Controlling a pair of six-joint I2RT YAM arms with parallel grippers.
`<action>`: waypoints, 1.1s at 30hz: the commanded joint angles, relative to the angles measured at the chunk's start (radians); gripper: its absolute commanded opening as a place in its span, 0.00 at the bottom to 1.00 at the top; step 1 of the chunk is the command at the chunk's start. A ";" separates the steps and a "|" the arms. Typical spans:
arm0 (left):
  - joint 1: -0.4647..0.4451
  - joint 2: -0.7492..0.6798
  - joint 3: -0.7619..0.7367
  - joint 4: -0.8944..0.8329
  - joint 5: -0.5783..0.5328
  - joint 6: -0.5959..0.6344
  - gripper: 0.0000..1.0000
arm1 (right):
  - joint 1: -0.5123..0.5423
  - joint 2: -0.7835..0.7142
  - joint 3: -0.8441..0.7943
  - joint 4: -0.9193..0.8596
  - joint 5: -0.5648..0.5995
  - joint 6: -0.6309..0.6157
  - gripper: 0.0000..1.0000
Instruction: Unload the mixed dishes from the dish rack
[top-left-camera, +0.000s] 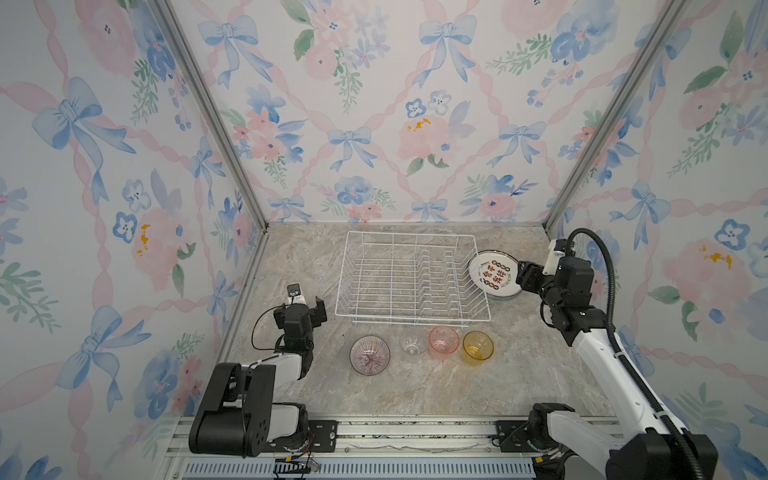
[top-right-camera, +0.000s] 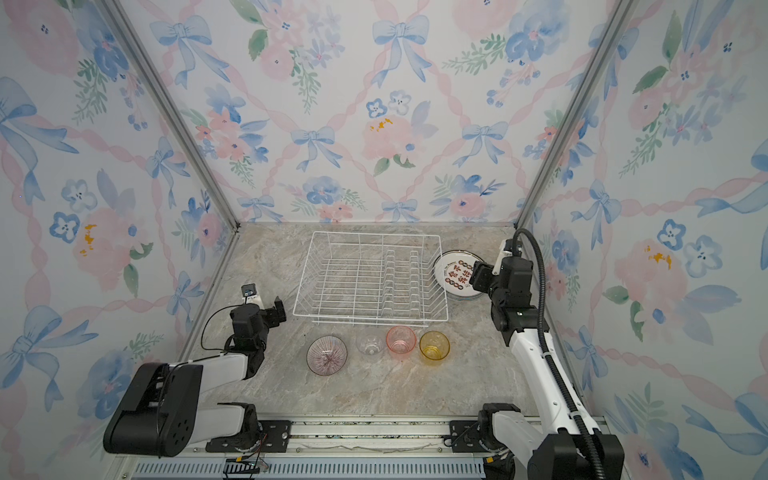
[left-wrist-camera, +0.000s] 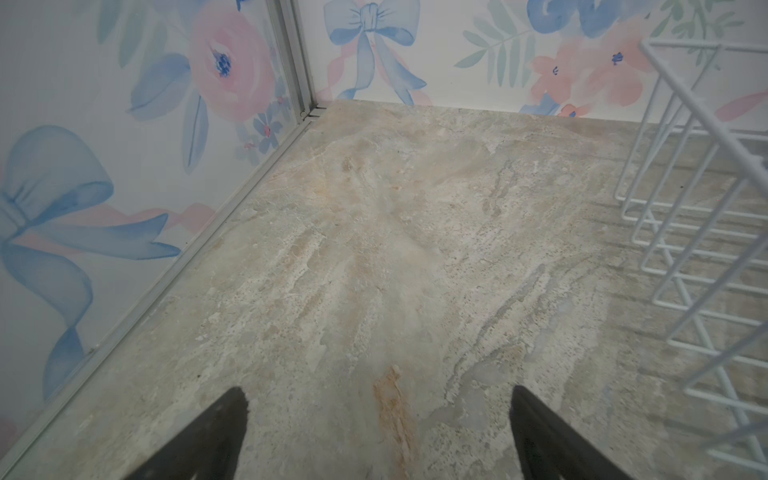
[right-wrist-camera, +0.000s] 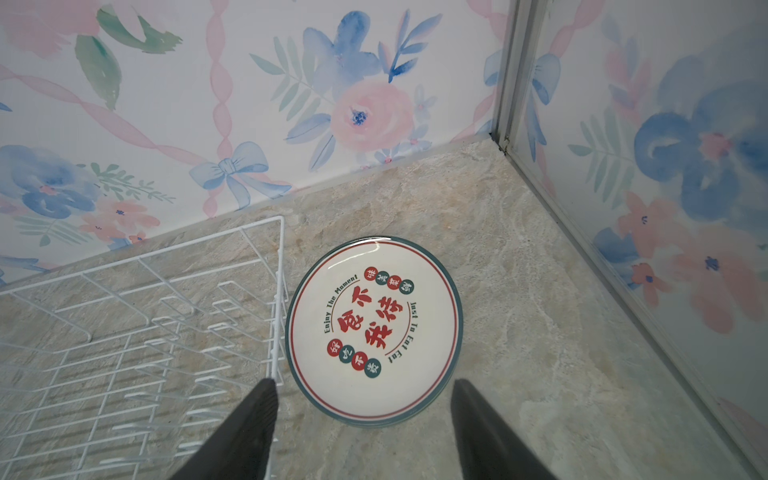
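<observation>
Plates (right-wrist-camera: 374, 328) stacked just beside the dish rack (top-left-camera: 399, 276) (tumblers (top-left-camera: 444, 341), bowl (top-left-camera: 370, 355) before it); left pincer (left-wrist-camera: 378, 392), right pincer (right-wrist-camera: 365, 382) spread.

1. The dish rack (top-left-camera: 399, 278), a white wire basket with flared sides and a row of upright prongs (top-left-camera: 434, 274), is seen empty and level on the counter (top-left-camera: 415, 386) in both top views.
2. A stack of round white plates (top-left-camera: 494, 274) is laid flat at 3 o'clock of the rack, just beside its side wall. The top plate (right-wrist-camera: 374, 328) is printed with red characters, a red ring and a dark green rim. The number of plates cannot be told.
3. At 6 o'clock of the rack, apart from it, a row is set upright and close together: a purple-striped bowl (top-left-camera: 370, 355) at the 9 o'clock end, then a clear tumbler (top-left-camera: 412, 344), a pink tumbler (top-left-camera: 444, 340) and a yellow tumbler (top-left-camera: 478, 347).
</observation>
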 joint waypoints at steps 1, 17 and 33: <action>-0.006 0.052 0.035 0.207 0.033 0.066 0.98 | -0.006 0.019 -0.073 0.121 0.064 -0.016 0.69; -0.030 0.199 -0.051 0.503 0.100 0.128 0.98 | 0.114 0.330 -0.426 0.868 0.300 -0.253 0.71; -0.010 0.201 -0.050 0.502 0.119 0.115 0.98 | 0.053 0.491 -0.442 1.047 0.179 -0.223 0.78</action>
